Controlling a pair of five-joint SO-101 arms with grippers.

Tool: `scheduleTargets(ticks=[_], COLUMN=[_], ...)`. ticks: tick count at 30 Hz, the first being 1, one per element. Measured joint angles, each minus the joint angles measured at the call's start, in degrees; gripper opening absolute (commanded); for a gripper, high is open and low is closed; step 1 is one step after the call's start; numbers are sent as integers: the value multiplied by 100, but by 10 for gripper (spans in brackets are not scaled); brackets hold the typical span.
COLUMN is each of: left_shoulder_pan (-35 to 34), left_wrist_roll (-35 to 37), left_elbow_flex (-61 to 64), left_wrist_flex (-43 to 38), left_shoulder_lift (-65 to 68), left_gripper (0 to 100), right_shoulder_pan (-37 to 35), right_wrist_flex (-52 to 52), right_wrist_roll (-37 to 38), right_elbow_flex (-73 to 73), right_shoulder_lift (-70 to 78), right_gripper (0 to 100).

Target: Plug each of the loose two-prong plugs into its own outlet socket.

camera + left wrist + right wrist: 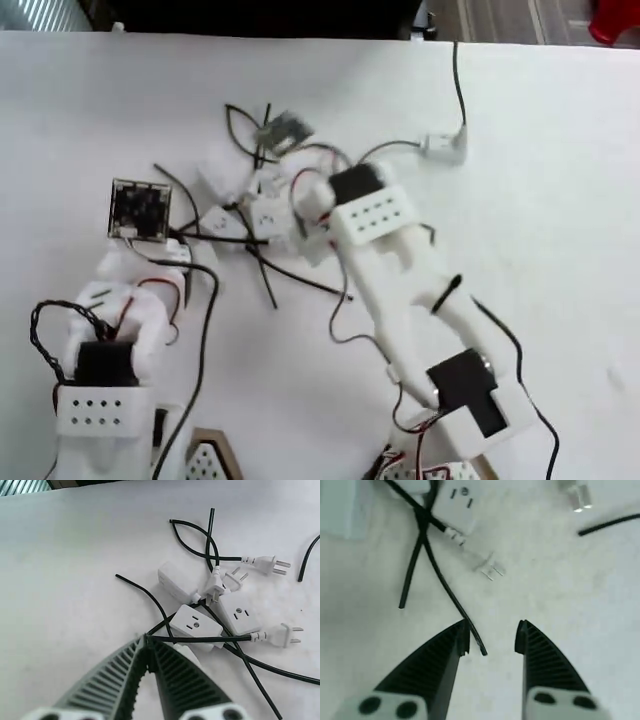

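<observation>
Left arm folded at lower left, left gripper seemingly closed tight; right arm extends toward centre, right gripper spread apart.

On the table, three outlet sockets huddle at centre, with cords crossing over them. One outlet socket with a plug already in it lies well apart, at two o'clock from the huddle. Other plugs lie just beside the sockets.

White table with the room's edge beyond it

The white table spans nearly the whole scene. Past its far edge, a strip of wood-toned floor lies to the right, with a red object in the far right corner. A dark shape sits mid-edge and a pale ribbed surface at far left.
</observation>
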Motion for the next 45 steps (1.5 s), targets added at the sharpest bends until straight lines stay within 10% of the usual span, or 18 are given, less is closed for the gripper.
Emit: scheduleTargets(ticks=[19,29,45], left_shoulder_pan=[0,0,0], left_wrist_roll=[0,0,0], left_elbow_flex=[0,0,0], left_wrist_flex=[0,0,0], left_shoulder_lift=[0,0,0], left_gripper=[27,27,27], right_shoulder_pan=[-536,-62,1125], right_wrist_flex=[-607,-607,967], right_wrist_roll=[475,536,132], right_elbow_flex=[-1327,-1987,-1987], right_shoulder_lift=[2277,3174,1890], right_gripper=[220,10,17])
